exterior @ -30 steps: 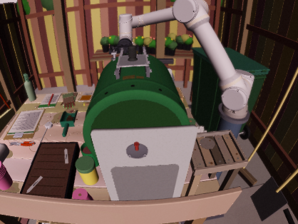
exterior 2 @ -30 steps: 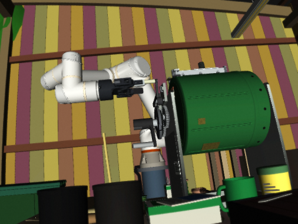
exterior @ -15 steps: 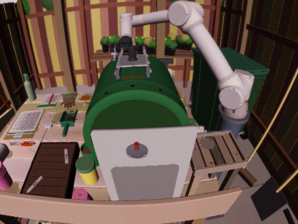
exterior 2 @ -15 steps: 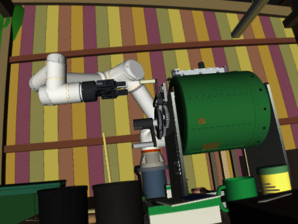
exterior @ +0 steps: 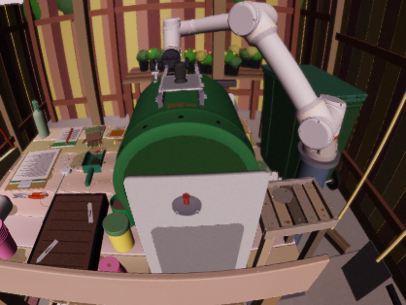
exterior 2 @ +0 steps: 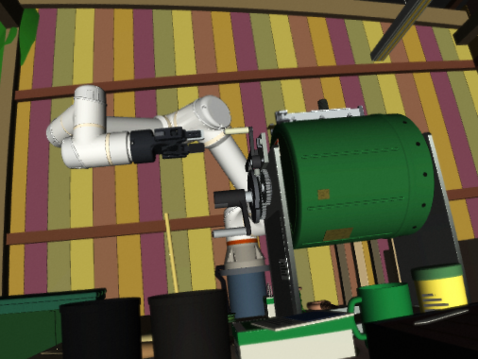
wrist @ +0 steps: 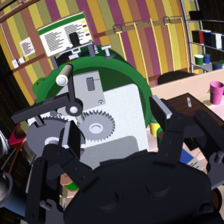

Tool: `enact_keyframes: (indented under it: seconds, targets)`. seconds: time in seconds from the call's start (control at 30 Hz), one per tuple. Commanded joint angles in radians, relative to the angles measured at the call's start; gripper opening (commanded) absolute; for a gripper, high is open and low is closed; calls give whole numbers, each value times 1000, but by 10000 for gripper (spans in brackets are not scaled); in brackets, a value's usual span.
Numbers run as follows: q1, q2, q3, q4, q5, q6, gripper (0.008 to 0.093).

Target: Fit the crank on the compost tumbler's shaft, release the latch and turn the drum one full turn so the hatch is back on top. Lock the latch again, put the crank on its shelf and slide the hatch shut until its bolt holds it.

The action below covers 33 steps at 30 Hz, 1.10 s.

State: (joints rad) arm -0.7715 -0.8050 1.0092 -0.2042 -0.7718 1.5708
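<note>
The crank [exterior 2: 249, 141] is hidden behind the drum from the side camera; it sits on the shaft at the tumbler's geared end, its arm [wrist: 70, 94] pointing up and its pale handle [wrist: 62, 78] sticking out toward me. The green drum [exterior: 187, 131] lies between white end plates, with the grey hatch [exterior: 179, 86] and its black knob on top. A dark latch bar [wrist: 38, 108] lies across the large gear [wrist: 96, 126]. My gripper [exterior 2: 198, 141] is open and empty, held level a short way out from the crank handle.
The bench [exterior: 63, 194] left of the tumbler holds a dark tray [exterior: 68, 230], a yellow tub [exterior: 119, 232], papers and small tools. A slatted wooden shelf [exterior: 296, 201] stands to the tumbler's right, and a green bin [exterior: 311, 111] stands behind the arm's base.
</note>
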Motion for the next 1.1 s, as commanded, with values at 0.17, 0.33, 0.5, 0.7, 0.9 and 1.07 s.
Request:
enact_keyframes:
  seconds: [0.17, 0.33, 0.5, 0.7, 0.9, 1.07]
  targets:
    - [0, -1, -1, 0, 0, 0, 860]
    - [0, -1, -1, 0, 0, 0, 850]
    - [0, -1, -1, 0, 0, 0, 750]
    - [0, -1, -1, 0, 0, 0, 630]
    - [0, -1, -1, 0, 0, 0, 600]
    - [0, -1, -1, 0, 0, 0, 600]
